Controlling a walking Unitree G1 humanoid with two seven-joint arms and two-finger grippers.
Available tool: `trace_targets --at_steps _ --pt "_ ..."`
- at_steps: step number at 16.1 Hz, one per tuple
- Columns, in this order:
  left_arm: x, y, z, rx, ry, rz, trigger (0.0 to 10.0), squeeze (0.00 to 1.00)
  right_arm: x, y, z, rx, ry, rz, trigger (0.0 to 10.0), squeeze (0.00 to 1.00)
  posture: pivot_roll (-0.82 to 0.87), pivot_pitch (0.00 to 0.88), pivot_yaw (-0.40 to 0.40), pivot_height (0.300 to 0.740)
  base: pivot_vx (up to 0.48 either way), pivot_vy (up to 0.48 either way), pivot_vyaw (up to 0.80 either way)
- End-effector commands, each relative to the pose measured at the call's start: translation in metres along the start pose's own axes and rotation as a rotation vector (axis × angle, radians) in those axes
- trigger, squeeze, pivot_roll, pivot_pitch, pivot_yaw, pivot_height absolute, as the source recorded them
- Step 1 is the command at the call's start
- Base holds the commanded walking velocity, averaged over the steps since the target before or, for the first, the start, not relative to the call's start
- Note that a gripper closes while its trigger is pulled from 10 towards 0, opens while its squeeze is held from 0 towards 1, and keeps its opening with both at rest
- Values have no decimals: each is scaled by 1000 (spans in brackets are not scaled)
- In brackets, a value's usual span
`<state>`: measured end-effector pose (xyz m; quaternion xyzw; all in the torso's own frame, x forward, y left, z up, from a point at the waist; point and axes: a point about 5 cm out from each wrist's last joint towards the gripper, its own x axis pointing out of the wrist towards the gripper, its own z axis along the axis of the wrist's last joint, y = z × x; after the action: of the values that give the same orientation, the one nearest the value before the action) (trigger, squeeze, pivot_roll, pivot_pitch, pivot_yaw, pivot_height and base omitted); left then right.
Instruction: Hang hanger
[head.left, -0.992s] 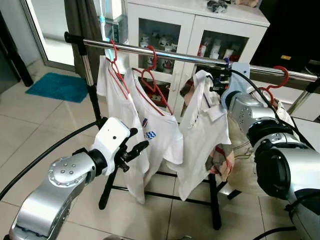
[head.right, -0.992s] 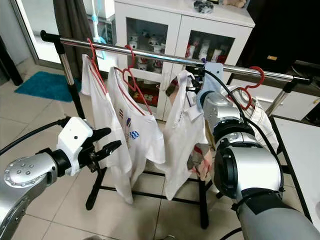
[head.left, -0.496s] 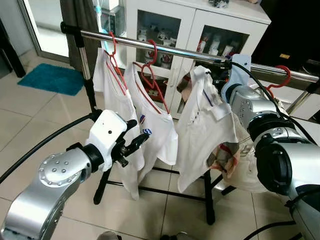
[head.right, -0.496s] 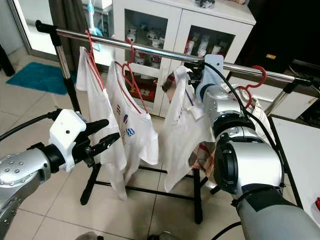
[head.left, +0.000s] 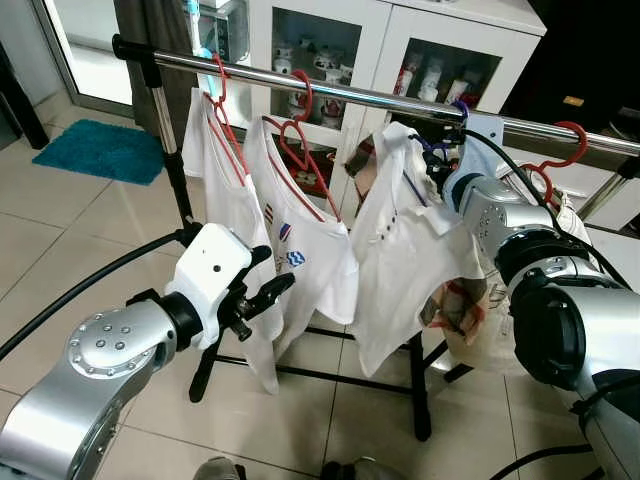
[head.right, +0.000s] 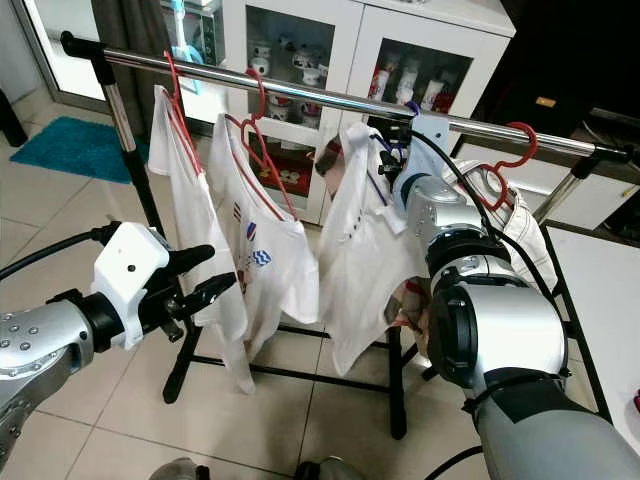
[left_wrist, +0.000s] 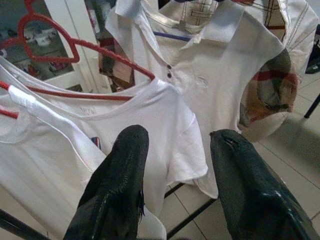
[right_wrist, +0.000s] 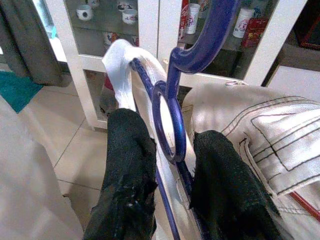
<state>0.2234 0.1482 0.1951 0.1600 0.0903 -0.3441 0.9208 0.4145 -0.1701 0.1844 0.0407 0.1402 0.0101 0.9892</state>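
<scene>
**Mia:** What is the biggest thing here?

**Ben:** A long silver rail on a black stand. It goes across the room in front of a white cabinet with glass doors. The floor is pale tile, and a blue mat lies on it far off on the left.

**Mia:** What hangs on the rail?

**Ben:** Two white shirts on red hangers hang on the left part. A third white shirt with a collar is next to them, near the middle. Another red hanger with pale clothes is on the far right.

**Mia:** Where is the hanger the robot is working with?

**Ben:** It is the blue hanger. It is inside the collar of the third shirt. Its hook is right up by the rail. I cannot tell if the hook is over the rail yet.

**Mia:** Which hand is at it?

**Ben:** The right hand is. Its two black fingers sit on each side of the blue neck, just under the round loop. They stand open around it, with a gap.

**Mia:** And the other hand?

**Ben:** The left hand is low, in front of the left shirts. Its fingers are apart, with nothing between them.
</scene>
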Motion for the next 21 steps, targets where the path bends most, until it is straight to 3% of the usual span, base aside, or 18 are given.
trace_targets --at_steps 1,2,3,10,14,17,21 --pt "-3 -1 3 9 -8 -9 10000 0 -1 -6 -6 42 11 -2 3922 0 84 123 -139 719 0 0 0" --pt "-3 -1 4 9 -7 -9 10000 0 -1 -6 -6 46 8 1 2510 0 84 123 -139 719 0 0 0" --pt "-3 -1 4 12 -5 -7 10000 0 -1 -5 -5 53 0 9 0 0 93 120 -137 719 0 0 0" --pt "-1 3 4 18 -1 3 10000 0 -1 -4 -2 31 -8 31 0 0 97 97 -138 719 0 0 0" --pt "2 8 2 9 -10 27 10000 0 -1 0 6 5 -55 66 0 0 92 41 -127 719 0 0 0" --pt "9 14 -7 -70 -7 127 10000 0 -1 2 15 -69 -110 92 0 0 85 0 -115 719 0 0 0" --pt "18 16 -17 -101 -17 202 10000 0 -2 2 9 -103 -133 122 0 0 75 0 -109 719 0 0 0"
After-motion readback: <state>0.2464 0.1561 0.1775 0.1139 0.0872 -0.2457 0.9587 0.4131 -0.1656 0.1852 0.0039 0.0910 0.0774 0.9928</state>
